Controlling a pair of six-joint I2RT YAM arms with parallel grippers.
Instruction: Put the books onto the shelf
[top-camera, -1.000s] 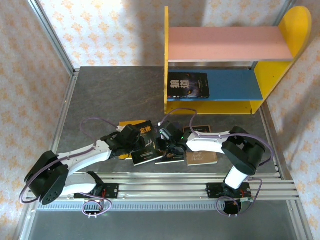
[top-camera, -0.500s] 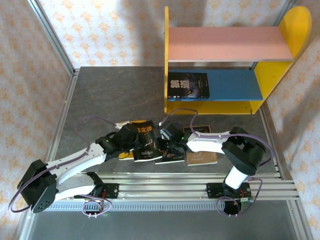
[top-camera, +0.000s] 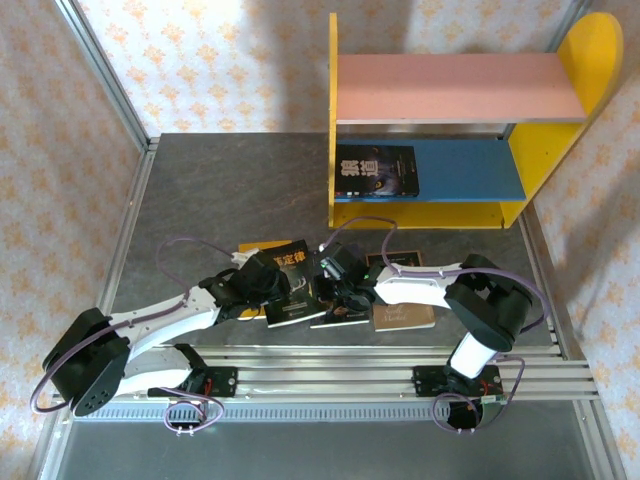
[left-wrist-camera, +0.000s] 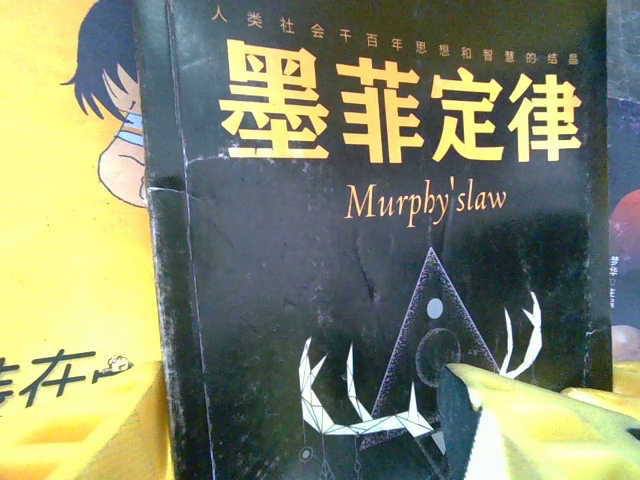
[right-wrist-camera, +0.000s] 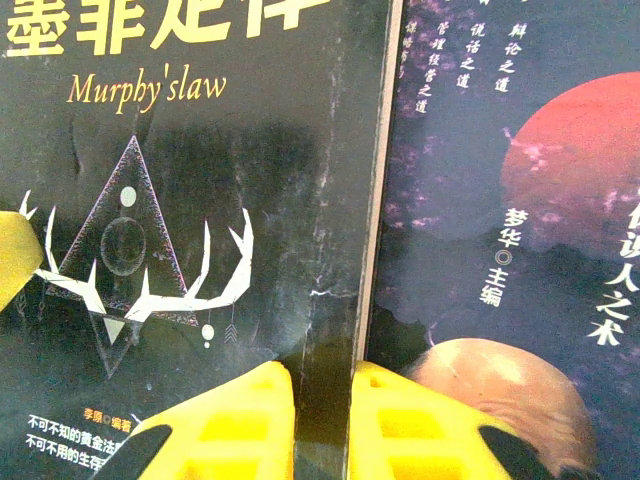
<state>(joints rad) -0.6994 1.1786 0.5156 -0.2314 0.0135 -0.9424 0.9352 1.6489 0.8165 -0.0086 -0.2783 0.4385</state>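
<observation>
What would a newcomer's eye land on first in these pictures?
The black Murphy's law book, gold title, lies front and centre, its edge pinched by the right gripper. Behind it to the right stands the yellow, pink and blue shelf, one dark book on its blue board.

Black book (left-wrist-camera: 380, 250): paper cover, glossy laminate, catching glare; spine edge creasing, scuffing white.
Yellow book (left-wrist-camera: 70, 250): paper cover, smooth, looking semi-matt.
Dark purple book (right-wrist-camera: 500, 200): paper cover, smooth, giving off faint sheen.
Right pincer (right-wrist-camera: 322, 372) fingers (right-wrist-camera: 240, 425): yellow plastic, matt, showing moulded recesses.
Bench (top-camera: 220, 190): grey stone-look top, appearing matt, mottled.
Shelf (top-camera: 450, 88): painted boards, reading flat, matt.
Rails (top-camera: 330, 365): bare metal, ribbed, shining dully.
Arm shells (top-camera: 415, 288): white plastic, glossy.
</observation>
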